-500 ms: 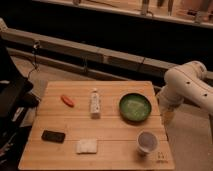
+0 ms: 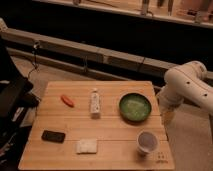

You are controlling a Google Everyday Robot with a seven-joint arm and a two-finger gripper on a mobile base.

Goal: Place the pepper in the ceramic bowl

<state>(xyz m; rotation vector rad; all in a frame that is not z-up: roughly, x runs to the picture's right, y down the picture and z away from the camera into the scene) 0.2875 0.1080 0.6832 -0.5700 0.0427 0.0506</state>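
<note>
The small orange-red pepper (image 2: 67,100) lies on the wooden table (image 2: 115,127) at the left rear. The green ceramic bowl (image 2: 135,107) sits at the right rear of the table and looks empty. My white arm comes in from the right, and my gripper (image 2: 167,118) hangs just past the table's right edge, beside the bowl and far from the pepper. It holds nothing that I can see.
A white bottle (image 2: 94,102) lies between the pepper and the bowl. A white cup (image 2: 147,142) stands at the front right. A black flat object (image 2: 53,136) and a white pad (image 2: 86,146) lie at the front left. Dark equipment stands left of the table.
</note>
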